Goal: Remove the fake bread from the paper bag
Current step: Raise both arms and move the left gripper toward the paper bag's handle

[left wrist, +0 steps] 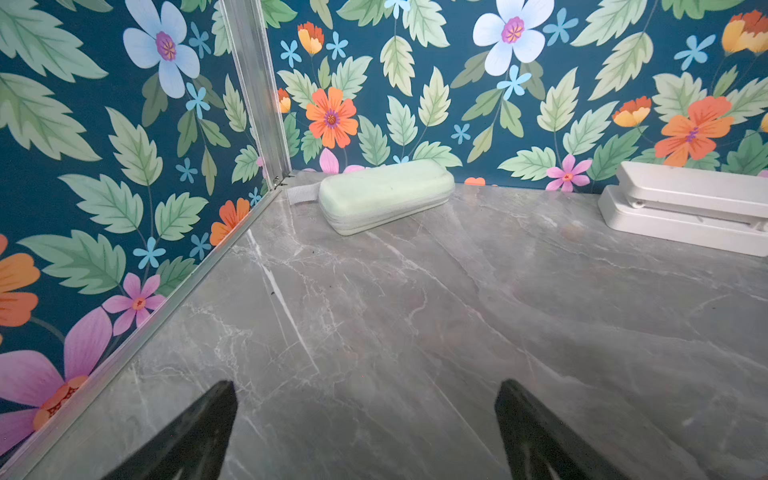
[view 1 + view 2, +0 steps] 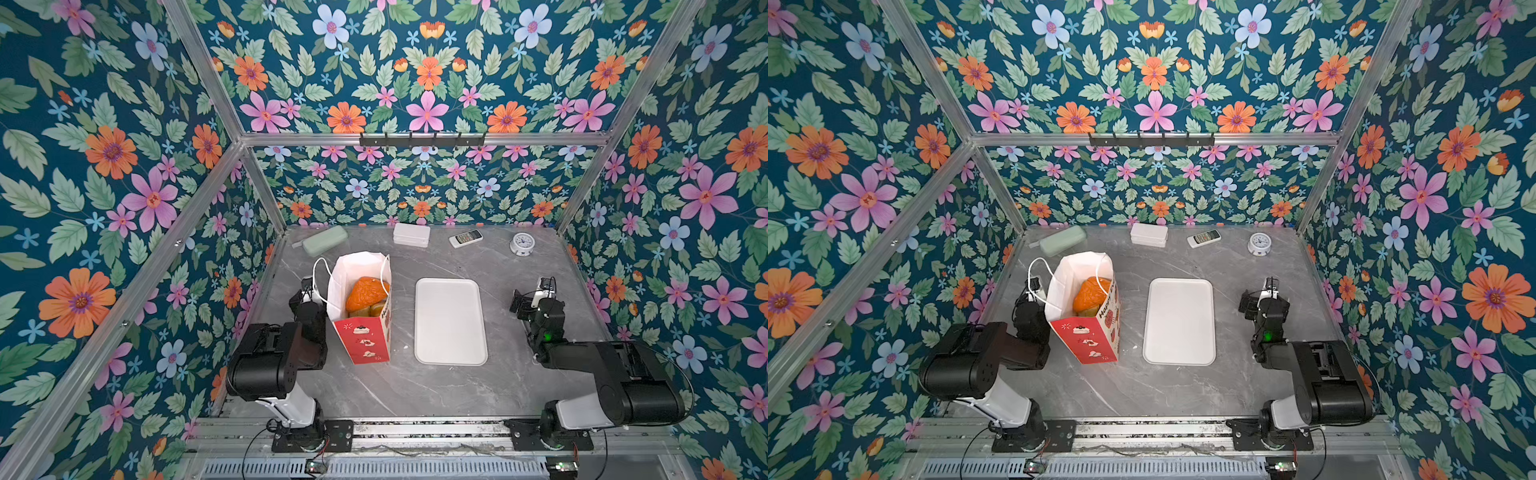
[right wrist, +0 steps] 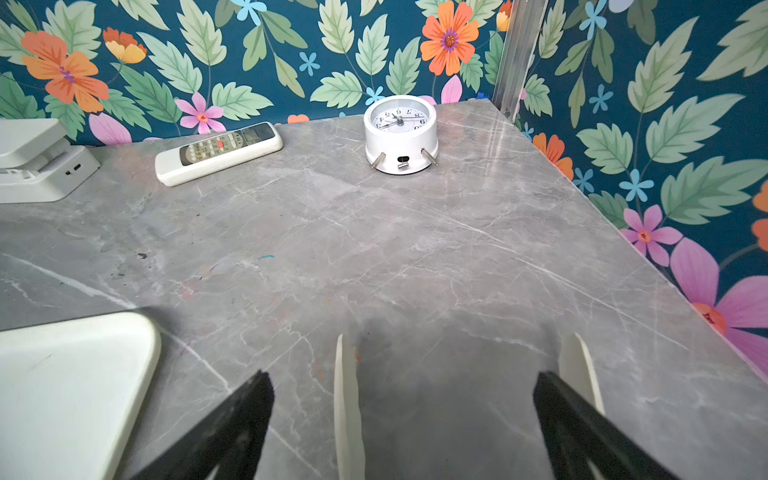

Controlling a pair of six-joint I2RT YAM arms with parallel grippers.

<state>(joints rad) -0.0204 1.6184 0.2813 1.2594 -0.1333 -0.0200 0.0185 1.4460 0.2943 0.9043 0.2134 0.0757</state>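
Left gripper (image 1: pixel 365 388) and right gripper (image 3: pixel 459 349): jaws spread wide, nothing held.

Step in hand: reach into the bag (image 2: pixel 365 340). Approach its open mouth from above and close on the topmost bread (image 2: pixel 366 293) inside without crushing the paper walls.

The bag stands upright just beside the left jaws and well apart from the right jaws. The tray (image 2: pixel 450 320) lies between the bag and the right jaws.

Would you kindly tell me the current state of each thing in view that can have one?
paper bag, upright, mouth open
fake bread, inside the bag, none taken out
white tray, flat, nothing on it
left gripper, open, holding nothing
right gripper, open, holding nothing
green case, closed
clock, on its back, face up
remote, buttons up
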